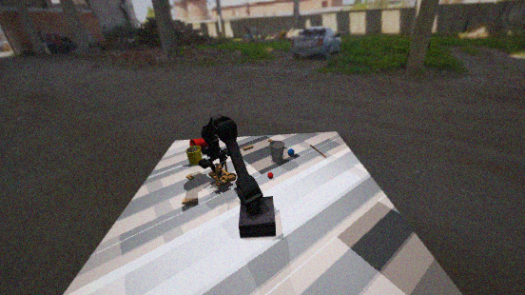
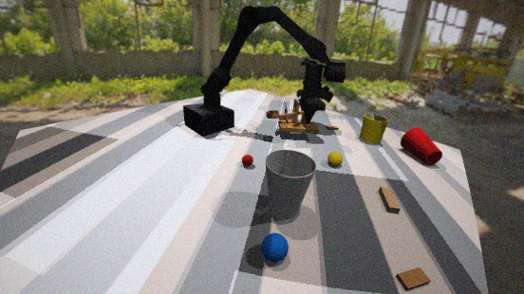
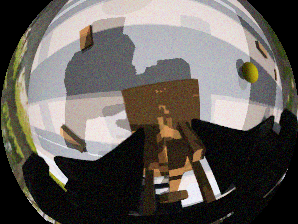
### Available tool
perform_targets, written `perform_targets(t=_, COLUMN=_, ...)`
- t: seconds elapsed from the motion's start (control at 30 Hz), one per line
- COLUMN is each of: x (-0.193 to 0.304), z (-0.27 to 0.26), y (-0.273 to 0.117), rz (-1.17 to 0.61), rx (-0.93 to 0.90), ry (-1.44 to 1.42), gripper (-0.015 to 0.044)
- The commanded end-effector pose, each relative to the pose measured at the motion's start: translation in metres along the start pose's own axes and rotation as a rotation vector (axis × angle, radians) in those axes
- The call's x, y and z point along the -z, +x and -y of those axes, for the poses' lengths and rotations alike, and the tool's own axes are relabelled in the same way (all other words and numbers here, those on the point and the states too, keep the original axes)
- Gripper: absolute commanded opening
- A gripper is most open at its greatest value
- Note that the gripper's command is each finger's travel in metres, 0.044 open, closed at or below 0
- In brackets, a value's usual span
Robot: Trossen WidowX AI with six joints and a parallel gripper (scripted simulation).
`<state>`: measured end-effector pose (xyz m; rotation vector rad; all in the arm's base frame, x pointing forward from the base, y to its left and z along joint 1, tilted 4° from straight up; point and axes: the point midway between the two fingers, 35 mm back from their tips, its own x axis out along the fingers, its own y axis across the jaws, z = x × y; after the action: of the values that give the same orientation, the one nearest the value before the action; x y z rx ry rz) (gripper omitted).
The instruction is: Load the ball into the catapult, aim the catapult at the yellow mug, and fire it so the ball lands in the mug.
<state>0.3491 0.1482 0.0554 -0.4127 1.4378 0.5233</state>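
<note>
The wooden catapult [image 1: 223,179] [image 2: 299,128] [image 3: 160,102] is between the fingers of my gripper [image 1: 219,166] [image 2: 305,117] [image 3: 168,128], which is shut on its frame. Its base seems slightly above the table, with a shadow below. Its arm's cup [image 2: 272,114] points toward the robot's base and looks empty. The yellow mug [image 1: 194,156] [image 2: 372,129] stands upright beyond the catapult. A red ball [image 1: 270,175] [image 2: 247,160], a yellow ball [image 2: 335,158] [image 3: 250,72] and a blue ball [image 1: 291,151] [image 2: 274,248] lie on the table. The top view does not show the yellow ball.
A grey bucket [image 1: 277,151] [image 2: 289,184] stands between the red and blue balls. A red cup [image 1: 197,143] [image 2: 420,146] lies on its side near the mug. Several small wooden blocks [image 1: 190,201] [image 2: 389,199] [image 3: 86,38] lie around. A thin stick [image 1: 318,150] lies at the far right.
</note>
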Motion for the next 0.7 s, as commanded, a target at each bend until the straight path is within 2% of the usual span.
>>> perform_targets(t=0.0, x=0.000, z=0.000, y=0.005, rz=0.000, rx=0.002, ry=0.004, gripper=0.0000)
perform_targets(t=0.67, x=0.001, z=-0.001, y=0.032, rz=-0.002, rx=-0.001, ry=0.001, gripper=0.0000)
